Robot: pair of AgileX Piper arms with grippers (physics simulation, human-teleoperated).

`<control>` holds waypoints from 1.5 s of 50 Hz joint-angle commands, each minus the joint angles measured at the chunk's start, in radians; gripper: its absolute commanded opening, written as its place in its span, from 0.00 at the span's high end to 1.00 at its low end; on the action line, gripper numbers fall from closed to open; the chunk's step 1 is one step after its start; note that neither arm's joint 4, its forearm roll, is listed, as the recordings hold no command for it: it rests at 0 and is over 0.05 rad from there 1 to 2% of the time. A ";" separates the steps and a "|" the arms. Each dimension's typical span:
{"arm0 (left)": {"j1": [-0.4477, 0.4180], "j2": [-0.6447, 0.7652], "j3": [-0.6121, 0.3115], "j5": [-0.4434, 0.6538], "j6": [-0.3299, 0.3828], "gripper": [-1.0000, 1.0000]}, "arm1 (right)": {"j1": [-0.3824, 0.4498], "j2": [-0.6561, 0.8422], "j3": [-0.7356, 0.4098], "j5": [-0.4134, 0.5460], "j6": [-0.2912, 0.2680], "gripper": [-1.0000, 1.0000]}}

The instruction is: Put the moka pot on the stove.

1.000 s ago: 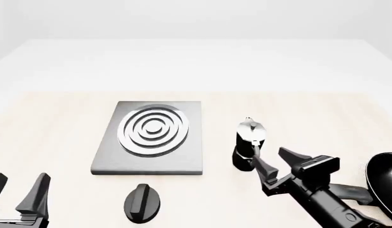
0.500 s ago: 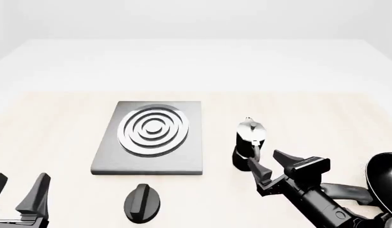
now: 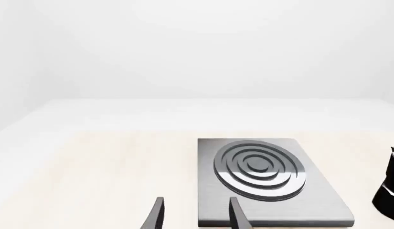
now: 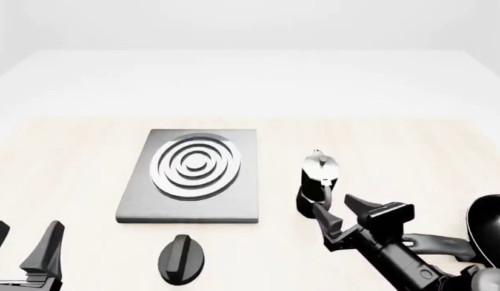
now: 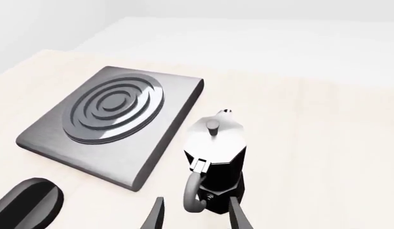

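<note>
The moka pot (image 4: 317, 182), glossy black with a silvery lid and knob, stands upright on the table just right of the stove (image 4: 136, 209), a grey slab with concentric burner rings. My right gripper (image 4: 334, 205) is open, right in front of the pot on its handle side. In the right wrist view the pot (image 5: 217, 157) fills the middle and its handle (image 5: 192, 190) reaches down between the open fingertips of that gripper (image 5: 195, 213), apparently untouched. My left gripper (image 4: 23, 237) hangs open at the near left, holding nothing. The left wrist view shows the stove (image 3: 209, 205) beyond the open left gripper (image 3: 197, 214), and the pot (image 3: 391, 191) at the frame's edge.
A black oval knob (image 4: 181, 257) lies in front of the stove, also in the right wrist view as the knob (image 5: 28, 206). A black frying pan (image 4: 492, 224) sits at the near right edge, next to my right arm.
My right gripper has slid left and nearer to the pot's handle, staying open. The pot, the stove and the left arm have not moved.
</note>
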 commanded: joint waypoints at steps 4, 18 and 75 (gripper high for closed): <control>0.000 0.000 0.000 0.000 0.000 0.00 | 0.000 0.050 -0.006 -0.038 0.006 0.00; 0.000 0.000 0.000 0.000 0.000 0.00 | 0.002 0.075 -0.015 -0.053 0.014 0.00; 0.000 0.000 0.000 0.000 0.000 0.00 | 0.021 0.024 -0.030 -0.006 0.003 1.00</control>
